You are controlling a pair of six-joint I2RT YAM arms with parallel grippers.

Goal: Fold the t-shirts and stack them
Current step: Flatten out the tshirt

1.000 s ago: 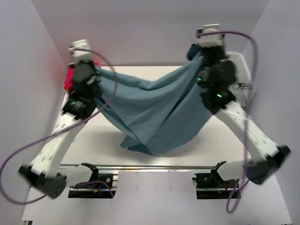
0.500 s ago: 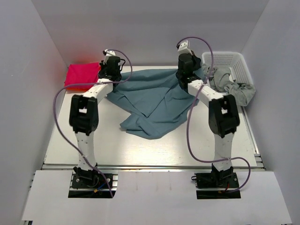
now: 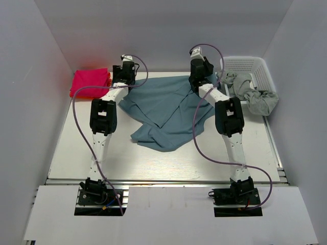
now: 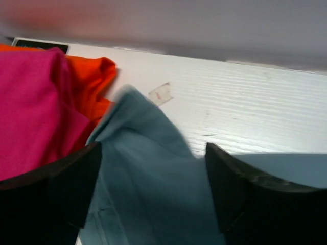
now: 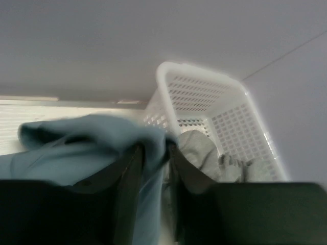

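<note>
Stack: pink shirt (image 3: 89, 81) and orange shirt (image 4: 94, 76) piled far-left.
Teal shirt (image 3: 163, 109): rumpled mid-table, unfolded.
Left gripper (image 4: 152, 153): jaws wide, gripping nothing.
Right gripper (image 5: 154, 150): nearly closed, around its edge.
Grey shirt (image 3: 255, 97): waiting in basket (image 3: 255, 64).

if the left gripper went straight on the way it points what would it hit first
The teal t-shirt bunched between the left gripper's open jaws; beyond, likely bare table, then the back wall.

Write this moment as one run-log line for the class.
teal shirt: rumpled on table | left gripper: open over its edge | right gripper: slightly open around its edge
</note>
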